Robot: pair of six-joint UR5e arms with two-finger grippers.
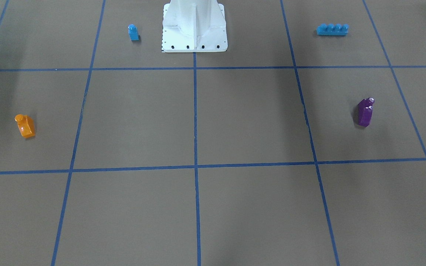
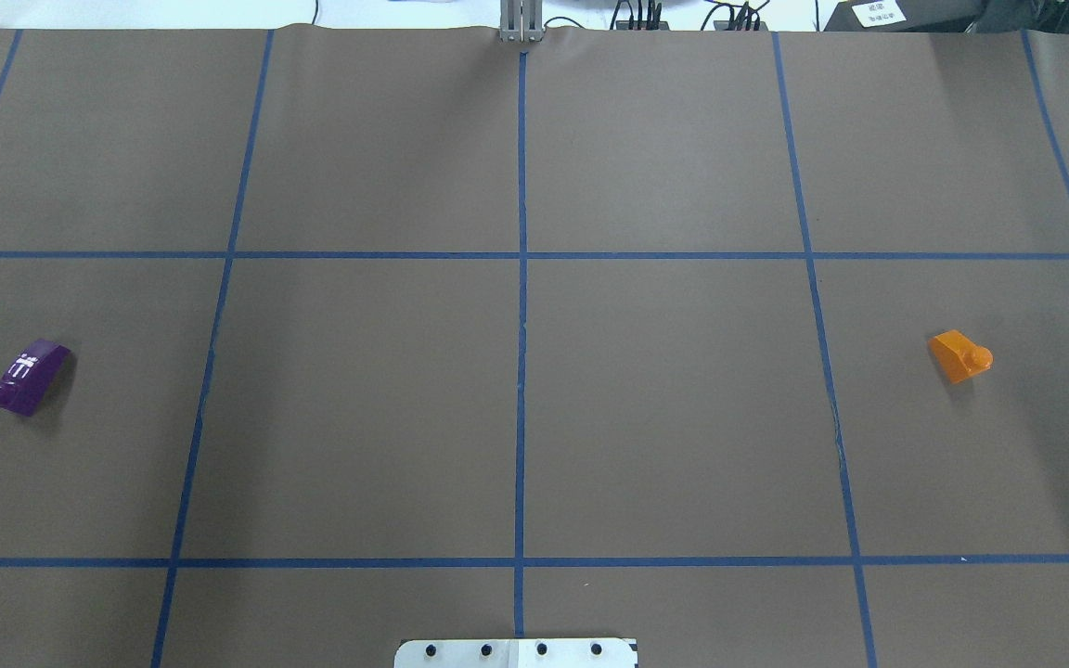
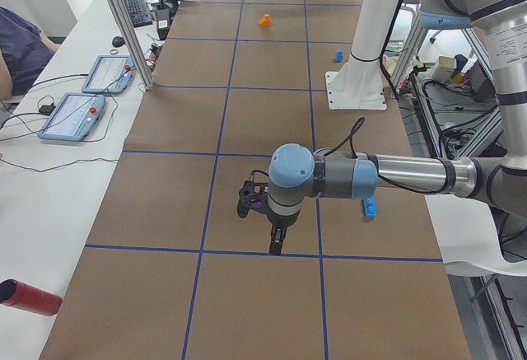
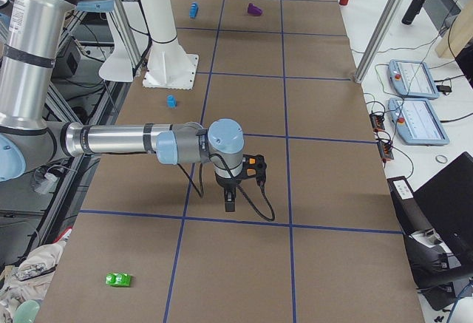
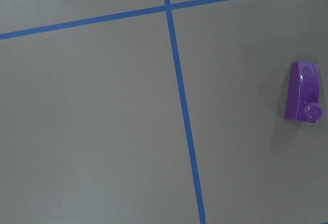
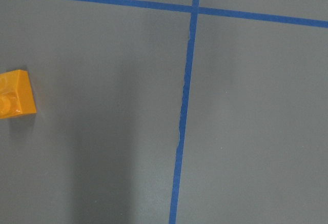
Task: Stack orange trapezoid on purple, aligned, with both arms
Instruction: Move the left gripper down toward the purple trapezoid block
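In the overhead view the brown bench point(image 2: 664, 399) carries the purple point(image 2: 24, 377) at middle left and the orange trapezoid point(image 2: 959, 356) at middle right, well apart; only the side views show the arms, with the left fingers point(image 3: 275, 245) and the right fingers point(image 4: 230, 203) pointing down near frame centre; whether either pair stands wide or narrow I cannot tell; each wrist view catches its own block at the frame's edge.

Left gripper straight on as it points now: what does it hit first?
The left gripper points down, so likely bare table beside the tape line; the purple block lies aside. Depth unclear.
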